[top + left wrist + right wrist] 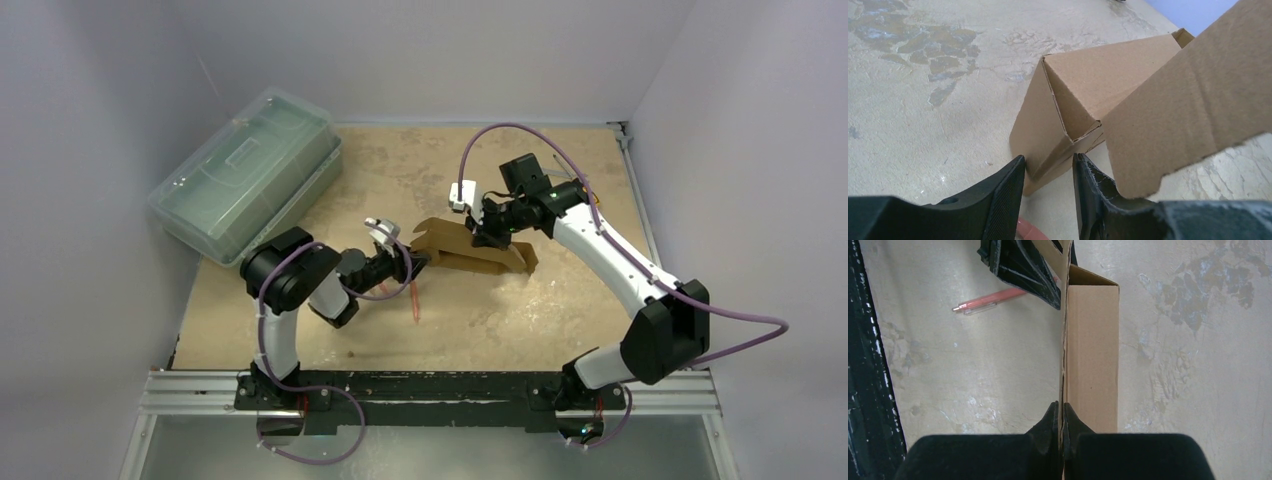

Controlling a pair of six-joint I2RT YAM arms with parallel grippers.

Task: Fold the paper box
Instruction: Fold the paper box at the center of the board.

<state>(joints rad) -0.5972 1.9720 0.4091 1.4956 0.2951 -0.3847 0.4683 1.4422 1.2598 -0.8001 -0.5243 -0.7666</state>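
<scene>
So the paper box (500,262) is sitting about mid-surface (480,330), right between the two arms. It's half-formed: a long brown carton body lying on its side, with flaps sticking out.

The right claw (1062,410) comes at it from the far right side. Its fingers are pressed together on a thin cardboard panel that you see edge-on in the right wrist view. The panel runs straight up from between the fingertips, with the long flat side of the box just to its right. So it's definitely pinching the box.

The left claw (1048,167) is at the box's left end. In its wrist view the two black fingers (1003,195) stand apart, with the low corner of the box poking in between them. A big loose flap hangs over the right-hand finger. The corner looks very close to both pads, maybe touching, but I honestly can't tell if there's any real squeeze on it.

Other stuff: a pinkish-red pen (990,300) lies flat on the surface near the left claw, just beside the box but not touching it. The big see-through green plastic case (245,175) sits at the far left corner, well apart from everything, lid on.
</scene>
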